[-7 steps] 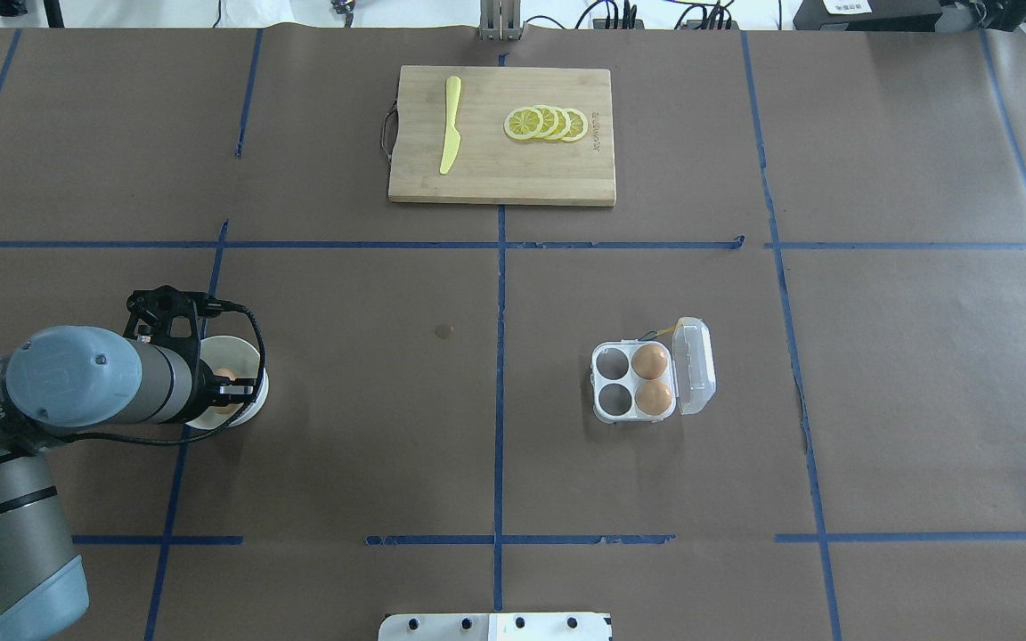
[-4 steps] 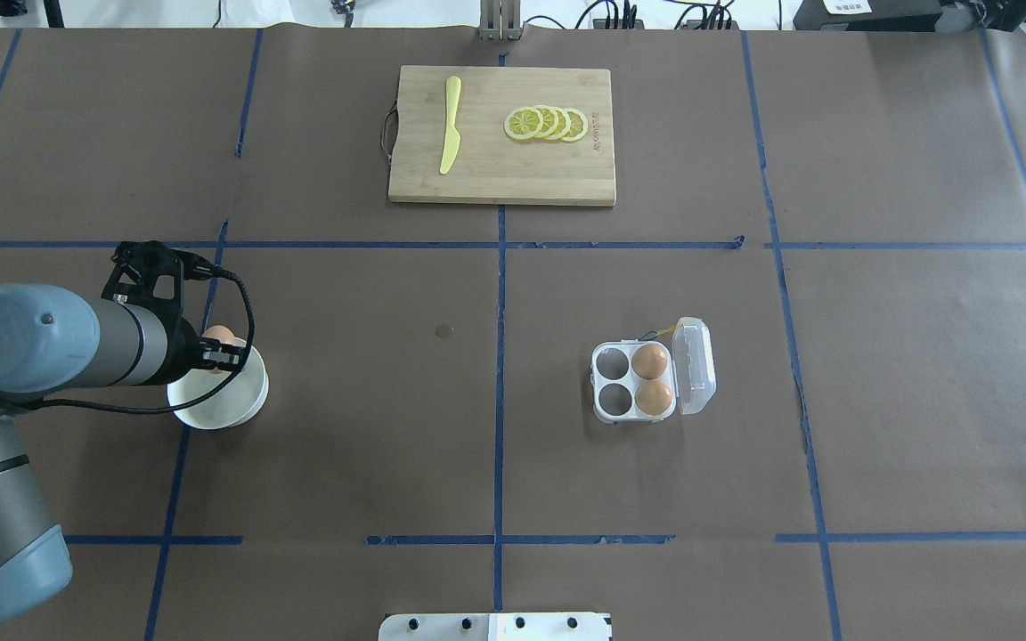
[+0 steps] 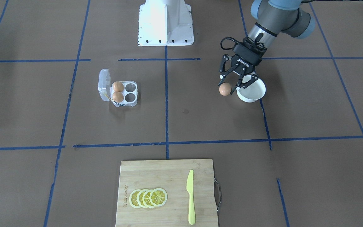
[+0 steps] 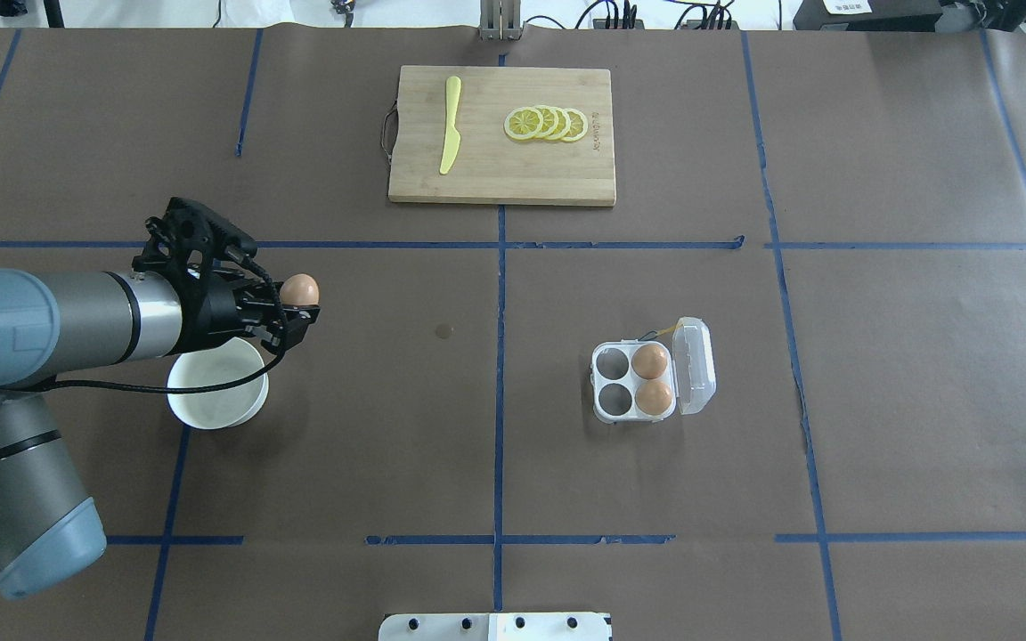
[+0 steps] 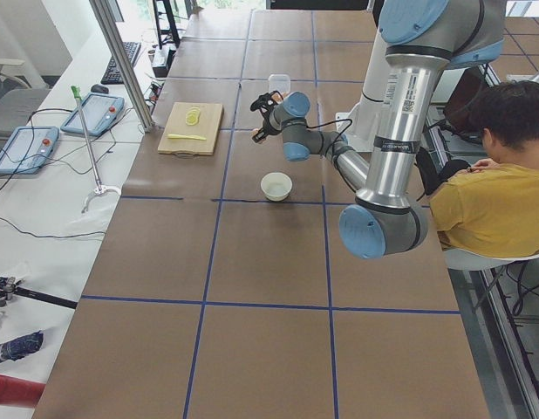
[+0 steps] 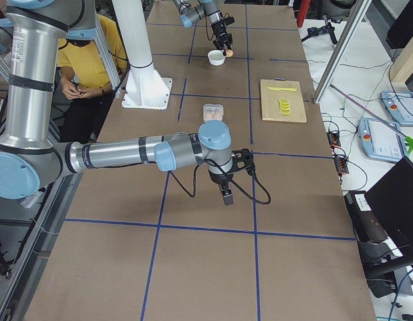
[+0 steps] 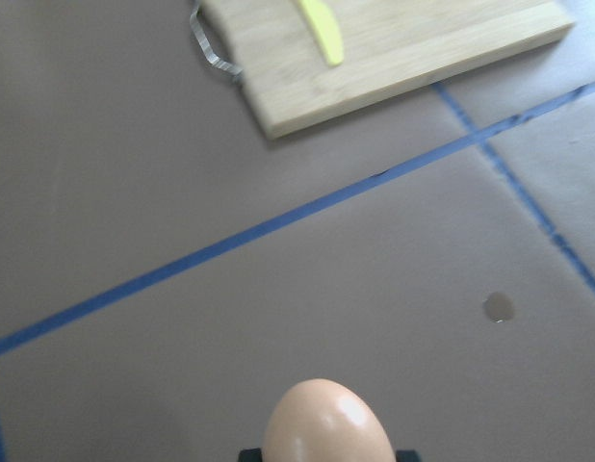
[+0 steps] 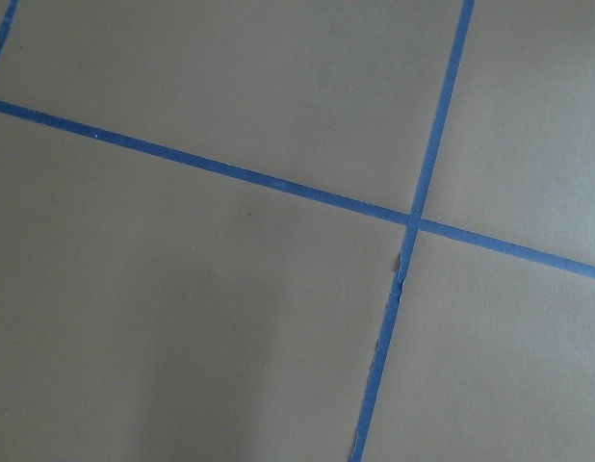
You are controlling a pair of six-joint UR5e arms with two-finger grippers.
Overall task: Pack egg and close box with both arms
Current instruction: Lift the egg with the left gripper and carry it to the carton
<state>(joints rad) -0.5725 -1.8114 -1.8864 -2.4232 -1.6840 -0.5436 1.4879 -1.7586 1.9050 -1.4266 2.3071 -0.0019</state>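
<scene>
My left gripper is shut on an orange-brown egg and holds it in the air just beyond the white bowl, toward the table's middle. The held egg also shows in the front view and fills the bottom of the left wrist view. The clear egg box stands open at the right of centre with its lid raised. Two eggs fill its right cells and the two left cells are empty. My right gripper shows only in the exterior right view, hanging over bare table; I cannot tell its state.
A wooden cutting board at the far middle carries a yellow knife and lemon slices. The bowl looks empty in the front view. The white pedestal base stands at the robot's side. A seated person is beside the table.
My left gripper has lifted the egg out of the bowl and carried it away from the robot and to the right, clear of the bowl's rim.
</scene>
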